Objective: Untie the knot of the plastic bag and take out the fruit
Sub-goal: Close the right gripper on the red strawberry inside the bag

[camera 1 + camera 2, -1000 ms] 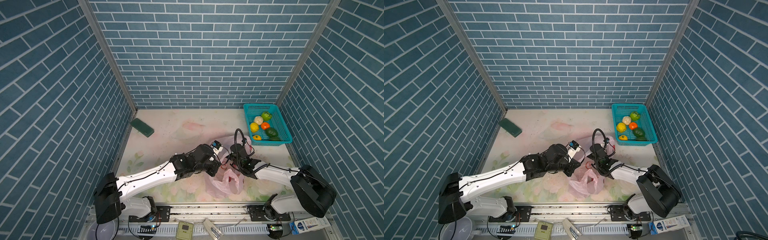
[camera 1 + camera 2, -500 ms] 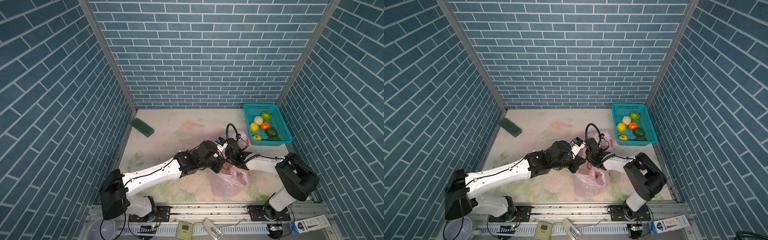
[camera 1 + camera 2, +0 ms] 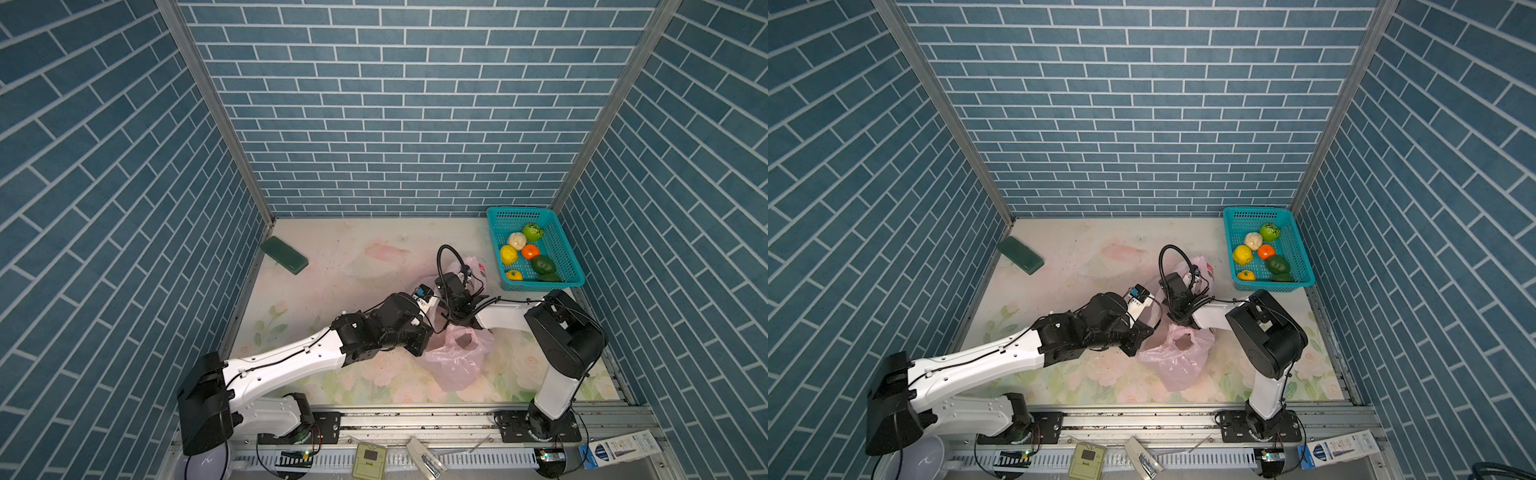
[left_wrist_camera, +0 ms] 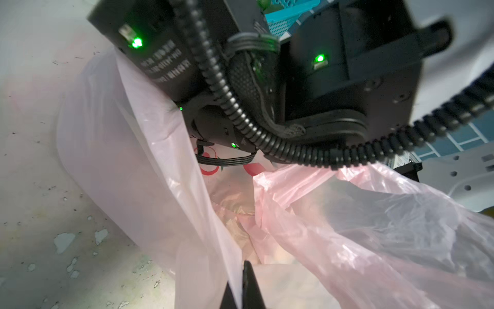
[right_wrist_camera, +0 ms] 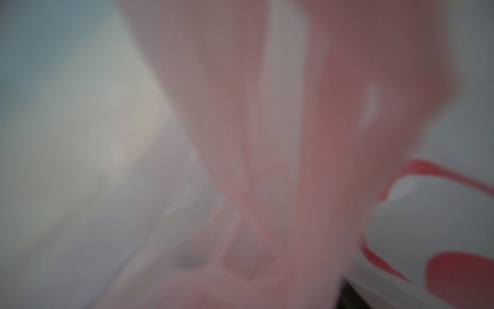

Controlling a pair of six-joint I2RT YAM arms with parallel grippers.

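Looking down in both top views, we find the plastic bag crumpled on the floral table in the lower centre of the frame. Its mouth gapes upward just below the spot where the two arms meet. More of the same pink film, with red printing, shows above the right arm, towards the basket.

In the left wrist view the left gripper sits at the bottom centre. Its two dark fingers are pressed together on a sheet of the bag's film, which rises from them towards the upper left.

The right gripper points down at the bag's mouth, but the arm's own body covers its tips, so we cannot tell whether the jaws, which stand apart, hold anything. Its wrist view gives only a pink blur with red print at the lower right.

The fruit lies in the teal basket at the right of the frame, near the bag but apart from it: cream-white, light green, yellow, orange, dark green and yellow-orange pieces. Whether any is inside the bag we cannot tell.

A dark green block lies at the table's left edge, well apart from everything else.
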